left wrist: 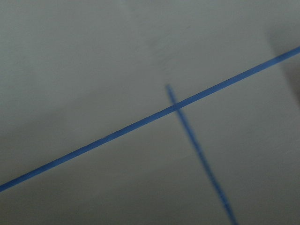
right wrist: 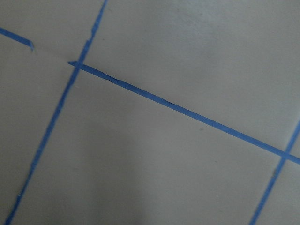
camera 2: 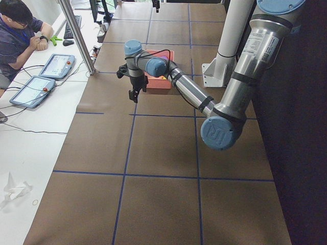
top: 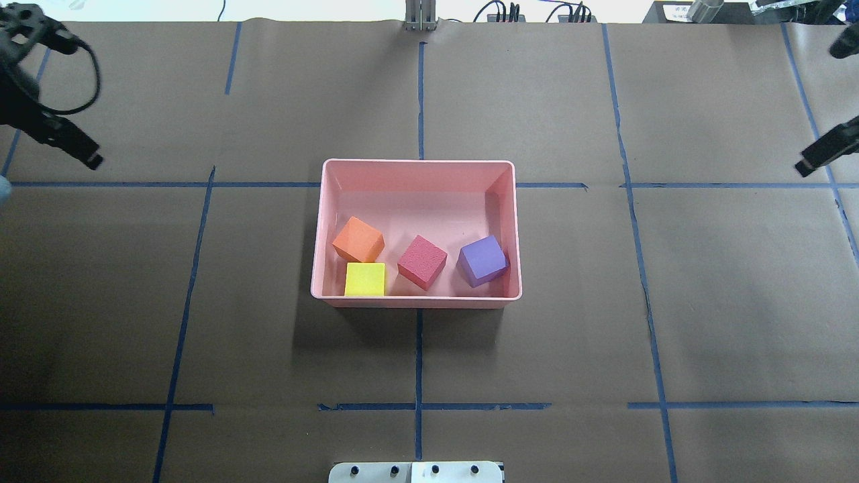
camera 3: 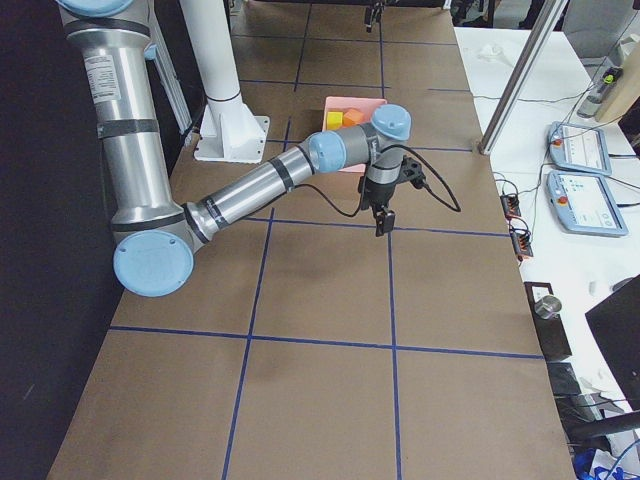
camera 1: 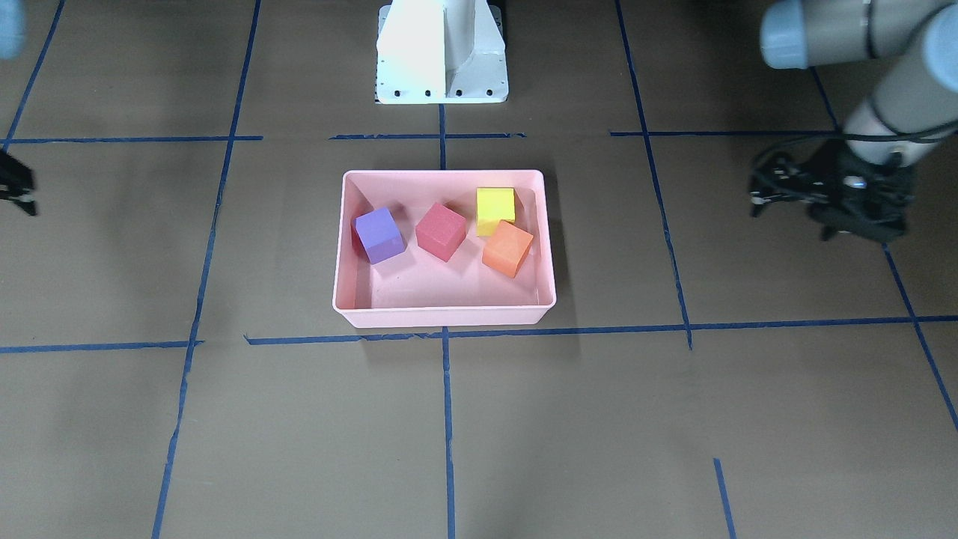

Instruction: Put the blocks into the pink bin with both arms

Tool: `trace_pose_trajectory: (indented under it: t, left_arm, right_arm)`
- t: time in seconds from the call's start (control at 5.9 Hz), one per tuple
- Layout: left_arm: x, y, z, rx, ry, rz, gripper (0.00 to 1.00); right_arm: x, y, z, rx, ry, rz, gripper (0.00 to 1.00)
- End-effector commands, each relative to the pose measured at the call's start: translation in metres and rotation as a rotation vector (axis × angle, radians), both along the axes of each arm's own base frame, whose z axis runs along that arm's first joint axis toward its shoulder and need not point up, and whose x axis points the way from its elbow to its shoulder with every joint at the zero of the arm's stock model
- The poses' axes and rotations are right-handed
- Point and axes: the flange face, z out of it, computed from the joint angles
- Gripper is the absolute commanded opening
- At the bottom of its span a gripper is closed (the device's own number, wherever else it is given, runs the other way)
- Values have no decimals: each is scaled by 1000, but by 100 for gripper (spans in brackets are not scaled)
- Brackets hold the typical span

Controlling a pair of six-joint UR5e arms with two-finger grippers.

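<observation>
Blocks (top: 422, 261) are all sitting in the pink bin (top: 416, 163) mid-desk; left gripper (top: 72, 143) and right gripper (top: 822, 153) are hanging at opposite edges, seemingly parking clear (both spread open).

Cut off by the overhead view's side edges, the black two-finger left gripper (top: 80, 149) and right gripper (top: 817, 157) each show as little more than a single dark bar, but their jaws stand open. From the table's left end, the near grey-silver left arm (camera 2: 189, 92) covers most of the shallow light-pink plastic bin (camera 2: 161, 83), whose small foam cubes (camera 2: 162, 77) show as a mere speck of colour. The left wrist view's blue tape lines (left wrist: 140, 123) are blurred.
</observation>
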Motion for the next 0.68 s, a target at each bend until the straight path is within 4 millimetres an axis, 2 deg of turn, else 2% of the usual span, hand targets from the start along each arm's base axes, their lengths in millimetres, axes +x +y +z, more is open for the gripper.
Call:
trace_pose_trajectory:
  t: [0.0,0.17,0.34,0.51]
  left_arm:
    - [-102,21,97,-62,13,-12,100]
    - [-154,54,159,-178,69,-87,100]
    - [-179,85,198,-191,81,-132,100]
    - [-190,115,225,-195,84,-151,100]
  right_arm:
    - [88,38,72,-48,5,48,100]
    - [116,72,108,-135,7,116,100]
    - [126,98,137,-198,9,136,100]
    - [130,105,143,-214,6,147,100]
